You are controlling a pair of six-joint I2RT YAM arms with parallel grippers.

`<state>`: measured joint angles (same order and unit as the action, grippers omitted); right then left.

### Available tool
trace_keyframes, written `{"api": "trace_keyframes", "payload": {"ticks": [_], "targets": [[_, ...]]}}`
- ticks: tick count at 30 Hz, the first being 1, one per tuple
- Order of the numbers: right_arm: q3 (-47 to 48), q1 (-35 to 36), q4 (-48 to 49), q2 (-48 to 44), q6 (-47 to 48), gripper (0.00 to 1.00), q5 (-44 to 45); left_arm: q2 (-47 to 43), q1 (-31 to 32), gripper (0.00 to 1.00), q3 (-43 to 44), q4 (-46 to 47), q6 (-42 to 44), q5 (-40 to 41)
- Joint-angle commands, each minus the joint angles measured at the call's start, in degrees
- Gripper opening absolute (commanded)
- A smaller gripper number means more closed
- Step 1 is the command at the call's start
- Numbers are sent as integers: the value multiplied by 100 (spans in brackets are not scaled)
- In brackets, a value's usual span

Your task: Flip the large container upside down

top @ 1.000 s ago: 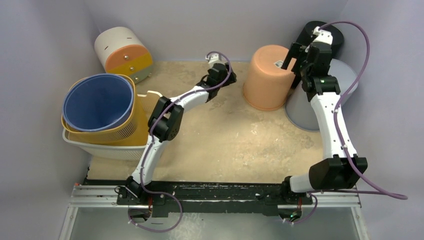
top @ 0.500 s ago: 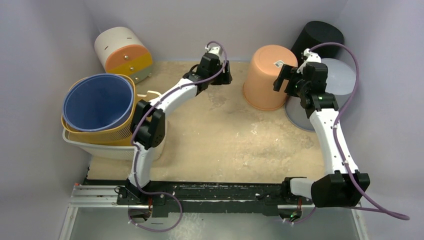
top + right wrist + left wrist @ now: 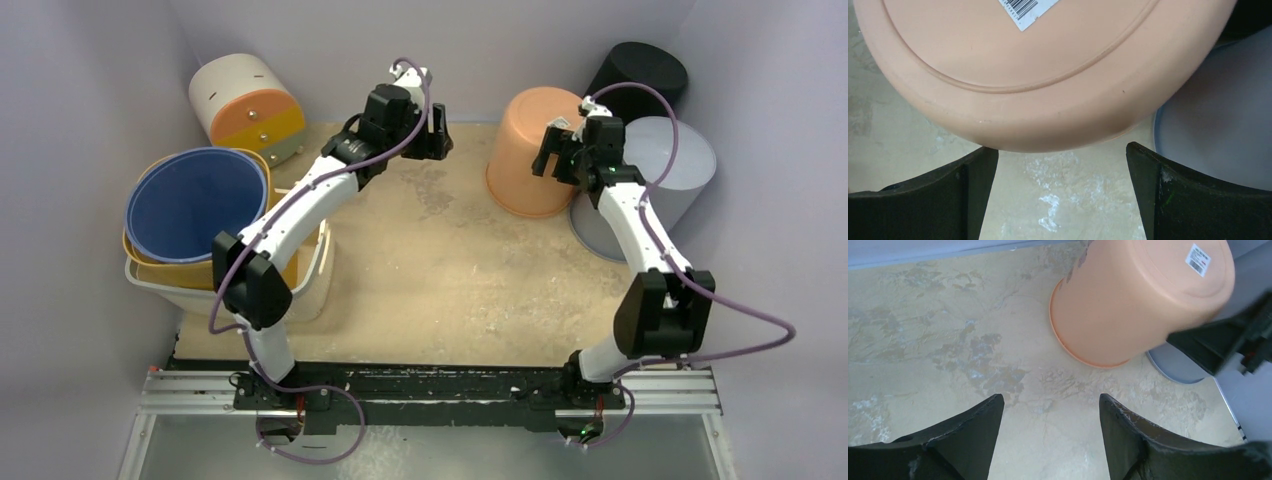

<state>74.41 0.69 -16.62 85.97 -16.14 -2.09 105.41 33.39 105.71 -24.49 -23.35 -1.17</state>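
Though rim-down, orange container (image 3: 535, 150) — open tabletop (image 3: 450, 262) leftward

orange container (image 3: 1048, 80) cut off at right wrist view's top edge, barcode label (image 3: 1025, 9) clipped, grey bin (image 3: 685, 155) partly behind right arm (image 3: 640, 225), white basket (image 3: 190, 298) partly behind left arm (image 3: 290, 215)

A white barcode sticker (image 3: 1199, 256) sat on the upturned base of the orange tub (image 3: 1128, 305), toward one edge of that base. Its bars showed, but no digits or words could be read.
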Motion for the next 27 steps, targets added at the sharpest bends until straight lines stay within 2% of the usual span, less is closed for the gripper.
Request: {"api": "trace_keyframes", "payload": {"ticks": [1, 10, 20, 27], "targets": [[744, -8, 721, 396, -44, 100, 119, -698, -25, 68, -350, 133, 51, 134], [1906, 66, 1212, 1570, -165, 100, -116, -1121, -25, 68, -400, -110, 208, 253], [2300, 442, 1667, 2256, -234, 100, -261, -1445, -25, 69, -807, -139, 278, 415], [2617, 538, 1933, 2630, -212, 100, 88, -1427, -26, 69, -790, -190, 302, 438]]}}
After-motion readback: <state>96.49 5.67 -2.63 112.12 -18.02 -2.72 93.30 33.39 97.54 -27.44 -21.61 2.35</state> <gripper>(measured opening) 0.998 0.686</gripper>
